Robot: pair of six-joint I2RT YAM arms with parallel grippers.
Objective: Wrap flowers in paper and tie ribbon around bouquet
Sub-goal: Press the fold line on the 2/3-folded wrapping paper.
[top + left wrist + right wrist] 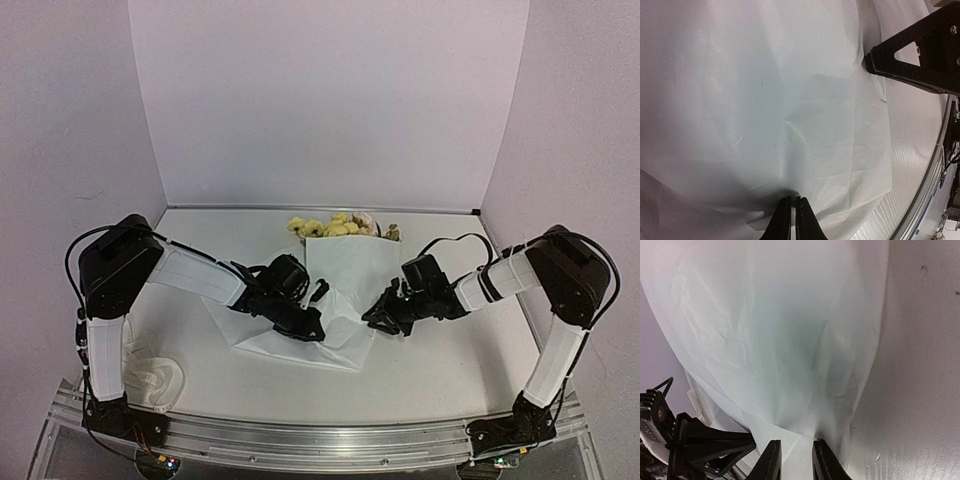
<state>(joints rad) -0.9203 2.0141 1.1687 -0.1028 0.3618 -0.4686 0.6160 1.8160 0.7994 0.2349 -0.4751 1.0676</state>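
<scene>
While the ribbon (155, 382) lies in a loose heap at the near left of the table (450, 375), just beside the left arm's base and well apart from everything else, we judge the tying not yet begun.

Moving up, both arms reach in over the paper (345, 265) at mid-table. The left gripper (790, 200) has its fingers all but together, and creases in the sheet run right into the tips. We read that as a pinch on the paper's near edge. The right gripper (796, 442) has its fingers a little apart with paper lying in the gap. Whether it bites or merely straddles, we cannot tell.

The sheet is folded over on itself, but it looks loose and wide, not a tight cone, so we'd call the wrap partway done.

Farther back, the flowers (330, 227) poke out of the paper's far end, yellow and cream blooms near the back wall.

What's in the way? The two grippers sit close together over the same sheet, so crowding each other is the risk, and the thin paper could slip or tear.
</scene>
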